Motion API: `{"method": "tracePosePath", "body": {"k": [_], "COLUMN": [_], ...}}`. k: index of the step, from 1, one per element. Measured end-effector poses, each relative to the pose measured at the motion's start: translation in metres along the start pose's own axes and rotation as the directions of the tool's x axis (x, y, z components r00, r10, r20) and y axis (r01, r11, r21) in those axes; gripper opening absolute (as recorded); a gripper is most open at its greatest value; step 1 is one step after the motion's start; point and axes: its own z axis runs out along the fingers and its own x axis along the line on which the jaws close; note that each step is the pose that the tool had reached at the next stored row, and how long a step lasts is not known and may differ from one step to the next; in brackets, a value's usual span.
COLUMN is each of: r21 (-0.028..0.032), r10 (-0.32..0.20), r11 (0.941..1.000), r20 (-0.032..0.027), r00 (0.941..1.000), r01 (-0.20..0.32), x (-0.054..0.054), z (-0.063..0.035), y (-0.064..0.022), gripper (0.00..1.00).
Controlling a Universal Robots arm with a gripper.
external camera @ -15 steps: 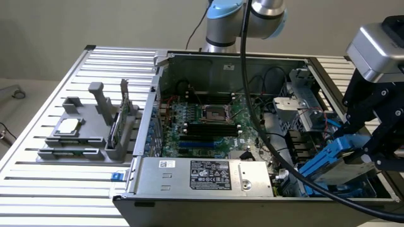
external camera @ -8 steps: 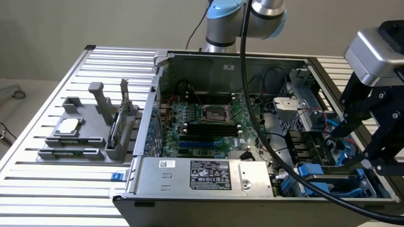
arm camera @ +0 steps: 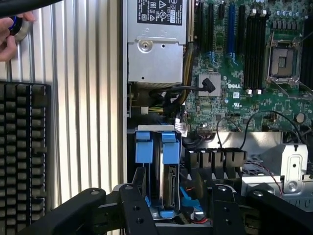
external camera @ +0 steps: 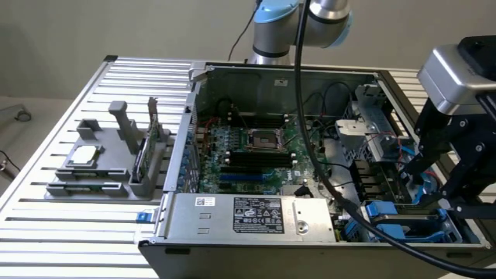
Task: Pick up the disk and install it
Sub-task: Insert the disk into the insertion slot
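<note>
Disk [arm camera: 167,182] standing on edge in drive bay [arm camera: 133,161], blue tabs [arm camera: 169,147] toward power supply [arm camera: 155,54], jaws wide, straddling it

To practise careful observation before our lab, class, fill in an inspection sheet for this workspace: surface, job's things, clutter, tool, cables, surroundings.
Surface: slatted aluminium table, bearing an open computer case.
Job's things: the disk in its blue carrier stands on edge in a corner of the case.
Clutter: grey holder with a processor chip and a green card; a keyboard.
Grippers: the tool is open above the disk, one finger on each side of it.
Cables: thick black cable hangs across the case.
Surroundings: a person's hand near the keyboard; plain wall behind.
</note>
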Motion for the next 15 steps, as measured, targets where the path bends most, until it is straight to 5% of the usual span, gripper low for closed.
{"method": "tracePosePath", "body": {"k": [10,15], "r21": [-0.0014,-0.0029], "r10": [-0.013,-0.027], "r11": [0.9999,0.9996], "r20": [0.0004,0.0004], "r00": [0.9999,0.9996], "r01": [0.013,0.027], "x": [0.0,-0.002], "z": [0.0184,0.0278], "y": [-0.0059,-0.0104], "gripper": [0.11,0.11]}}
